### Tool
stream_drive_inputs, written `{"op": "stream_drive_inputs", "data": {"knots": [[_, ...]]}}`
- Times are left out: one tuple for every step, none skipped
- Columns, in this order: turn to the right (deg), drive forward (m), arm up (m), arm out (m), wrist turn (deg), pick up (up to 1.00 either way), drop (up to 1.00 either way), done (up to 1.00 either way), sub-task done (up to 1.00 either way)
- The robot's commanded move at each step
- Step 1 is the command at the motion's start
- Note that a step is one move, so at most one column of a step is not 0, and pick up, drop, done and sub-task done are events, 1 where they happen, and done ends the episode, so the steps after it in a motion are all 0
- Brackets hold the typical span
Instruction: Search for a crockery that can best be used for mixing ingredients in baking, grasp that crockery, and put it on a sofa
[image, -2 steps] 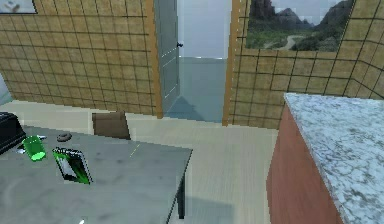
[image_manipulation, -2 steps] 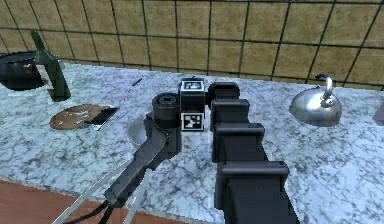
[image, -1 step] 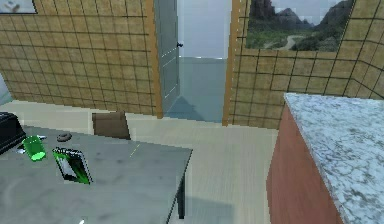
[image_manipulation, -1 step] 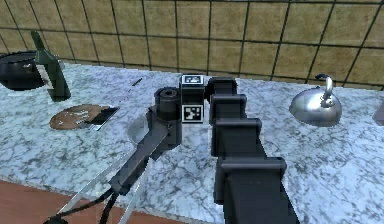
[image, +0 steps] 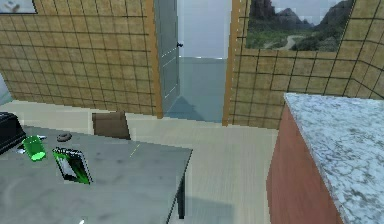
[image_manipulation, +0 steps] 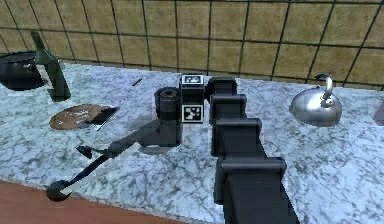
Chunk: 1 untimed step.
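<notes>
In the arm side view, the arm (image_manipulation: 245, 150) rises from 6 o'clock over a marble countertop (image_manipulation: 340, 170). It ends in 2 white squares (image_manipulation: 190, 98) whose black marks cannot be read as writing. The gripper (image_manipulation: 72, 170) reaches toward 8 o'clock with the counter's brown edge behind its far end. It holds nothing, and the state of its jaws cannot be told.

At 10 o'clock, cut by the edge, sits a dark bowl-shaped vessel (image_manipulation: 18, 70), well apart from the gripper, with a tall dark green thing (image_manipulation: 50, 65) just beside it. Between these and the gripper lies a brown round plate (image_manipulation: 75, 118). A metal kettle (image_manipulation: 315, 102) stands at 3 o'clock.

In the forward view, a grey table (image: 130, 180) at 7 o'clock bears a green thing (image: 36, 148) and a dark book-like thing (image: 72, 165), its print too small to read. A chair (image: 110, 124) stands behind the table. A doorway (image: 200, 60) is at 12 o'clock and a landscape picture (image: 300, 25) at 1 o'clock.
</notes>
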Motion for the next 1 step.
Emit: {"op": "stream_drive_inputs", "data": {"knots": [[0.0,0.0,0.0,0.0,45.0,0.0,0.0,0.0,0.0]]}}
